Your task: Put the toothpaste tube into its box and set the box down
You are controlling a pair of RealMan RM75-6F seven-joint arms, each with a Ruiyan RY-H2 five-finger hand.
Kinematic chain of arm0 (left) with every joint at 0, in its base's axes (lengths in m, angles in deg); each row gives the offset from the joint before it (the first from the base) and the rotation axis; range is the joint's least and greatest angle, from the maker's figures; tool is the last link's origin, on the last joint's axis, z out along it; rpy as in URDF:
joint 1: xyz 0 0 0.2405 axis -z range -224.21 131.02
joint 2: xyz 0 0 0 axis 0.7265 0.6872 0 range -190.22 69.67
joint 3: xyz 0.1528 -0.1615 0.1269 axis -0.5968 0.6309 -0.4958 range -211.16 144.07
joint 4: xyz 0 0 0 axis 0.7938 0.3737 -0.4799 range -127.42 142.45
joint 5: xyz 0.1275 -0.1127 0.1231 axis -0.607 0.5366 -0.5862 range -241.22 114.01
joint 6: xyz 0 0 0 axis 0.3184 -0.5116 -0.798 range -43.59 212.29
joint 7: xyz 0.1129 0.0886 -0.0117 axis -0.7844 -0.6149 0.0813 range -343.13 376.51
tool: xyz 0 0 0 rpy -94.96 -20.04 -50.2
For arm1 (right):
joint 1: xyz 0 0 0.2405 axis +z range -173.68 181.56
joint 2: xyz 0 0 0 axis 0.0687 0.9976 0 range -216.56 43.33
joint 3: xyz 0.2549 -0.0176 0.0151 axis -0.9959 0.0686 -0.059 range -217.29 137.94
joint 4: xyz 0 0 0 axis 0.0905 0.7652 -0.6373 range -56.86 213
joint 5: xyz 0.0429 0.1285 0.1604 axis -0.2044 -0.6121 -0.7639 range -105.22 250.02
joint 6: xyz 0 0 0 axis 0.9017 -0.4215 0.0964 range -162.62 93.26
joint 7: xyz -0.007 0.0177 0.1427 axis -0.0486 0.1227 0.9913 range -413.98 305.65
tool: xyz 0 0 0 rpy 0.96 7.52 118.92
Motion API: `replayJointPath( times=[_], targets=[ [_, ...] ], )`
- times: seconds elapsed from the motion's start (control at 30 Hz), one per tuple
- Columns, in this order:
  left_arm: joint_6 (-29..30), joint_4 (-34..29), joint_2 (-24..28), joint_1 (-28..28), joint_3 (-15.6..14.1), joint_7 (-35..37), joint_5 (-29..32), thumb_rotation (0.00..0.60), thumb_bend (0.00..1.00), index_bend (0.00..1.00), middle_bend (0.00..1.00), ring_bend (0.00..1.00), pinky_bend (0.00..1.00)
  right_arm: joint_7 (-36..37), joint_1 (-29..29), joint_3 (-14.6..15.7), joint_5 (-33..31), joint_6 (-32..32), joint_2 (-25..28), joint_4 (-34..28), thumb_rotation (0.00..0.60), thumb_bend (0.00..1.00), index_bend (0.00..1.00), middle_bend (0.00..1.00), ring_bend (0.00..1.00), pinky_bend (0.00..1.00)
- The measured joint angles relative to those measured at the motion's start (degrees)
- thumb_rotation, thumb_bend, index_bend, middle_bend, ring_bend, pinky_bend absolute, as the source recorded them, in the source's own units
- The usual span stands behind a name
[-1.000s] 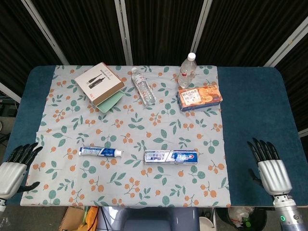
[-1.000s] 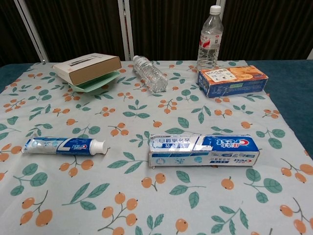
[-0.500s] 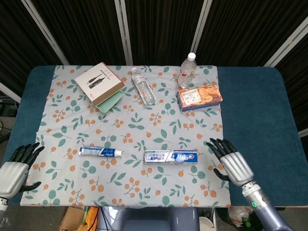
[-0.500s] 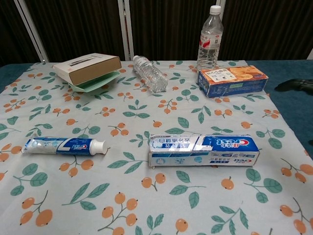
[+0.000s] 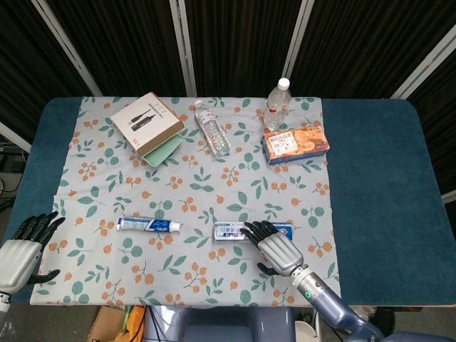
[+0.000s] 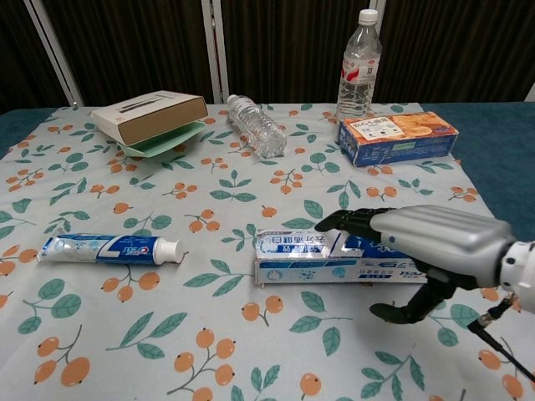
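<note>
Two task items lie apart near the tabletop's front edge: toothpaste tube (image 5: pixel 149 225) toward the left, box (image 5: pixel 235 231) mid-front. Right hand (image 5: pixel 274 249) spread over the box, fingers (image 6: pixel 347 220) released, holding nothing; left hand (image 5: pixel 21 246) idle and empty at front-left corner. Risk: a hard clamp could crush the box mouth, or a glancing touch skid it across the cloth (image 5: pixel 199 178)

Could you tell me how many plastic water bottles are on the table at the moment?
2. One upright bottle stands at the far edge of the cloth, just behind the orange snack box. One lying bottle rests on its side to the left, beside the brown box. None appears hidden.
</note>
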Motion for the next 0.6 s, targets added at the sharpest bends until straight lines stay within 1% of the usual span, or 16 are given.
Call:
replayJointPath(
  times=[0.1,0.27,0.6],
  targets=[
    [-0.3,-0.1,0.2,0.1,0.0,0.5,0.2,0.600,0.02,0.00,0.00,0.00,0.04,-2.4,1.3,-0.6,-2.9,0.3,-2.9,2.3,0.600,0.35,0.00,0.00,0.00,0.07],
    [-0.6,-0.2,0.3,0.3,0.0,0.7,0.2,0.600,0.02,0.00,0.00,0.00,0.04,-4.8,3.0,-1.7,-5.5,-0.4,-6.4,5.4,0.600,0.35,0.00,0.00,0.00,0.07],
    [-1.5,-0.8,0.4,0.7,0.2,0.4,0.9,0.600,0.02,0.00,0.00,0.00,0.04,-4.6,4.3,-2.5,-6.2,-2.6,-8.8,7.7,0.600,0.35,0.00,0.00,0.00,0.07]
  ],
)
